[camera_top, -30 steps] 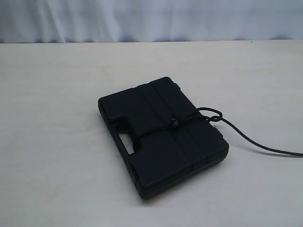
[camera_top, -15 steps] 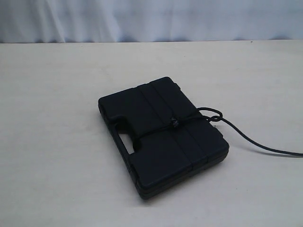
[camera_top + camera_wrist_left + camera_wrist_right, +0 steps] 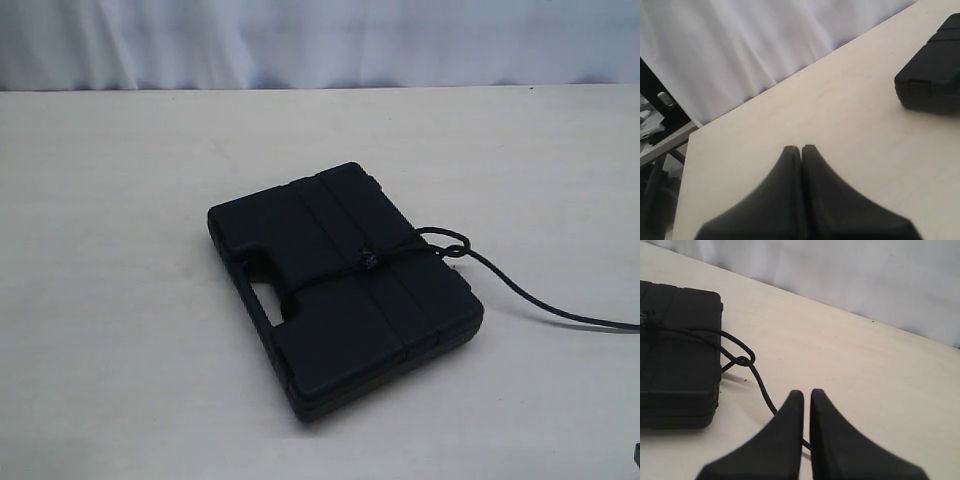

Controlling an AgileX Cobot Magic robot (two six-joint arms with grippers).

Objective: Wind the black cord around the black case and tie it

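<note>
Because the long thin black braided cord (image 3: 762, 387) is soft and limp, it probably holds no shape of its own and slackens wherever it is let go. It crosses the top of the flat rectangular matte black plastic case (image 3: 330, 300), which lies flat at the middle of the pale wooden table (image 3: 120, 300). The cord gathers in a small knot (image 3: 368, 259) on the lid, forms a loose loop (image 3: 452, 246) just beside the case's right edge, then trails away over the table towards the right side. The wrap looks made and the tie looks loose. The case seems rigid and light enough to slide if the cord is tugged, so the free tail near the loop is the sensible place to grip, with the other arm steadying the case by its ribbed edge or its cut-out handle slot (image 3: 262, 290). The left gripper (image 3: 801, 148) hangs over bare table well apart from the case, its jaws pressed together on nothing. The right gripper (image 3: 806, 392) hovers above the trailing tail with only a thin slit between its jaws, and it appears empty, though the cord runs out of sight behind it
</note>
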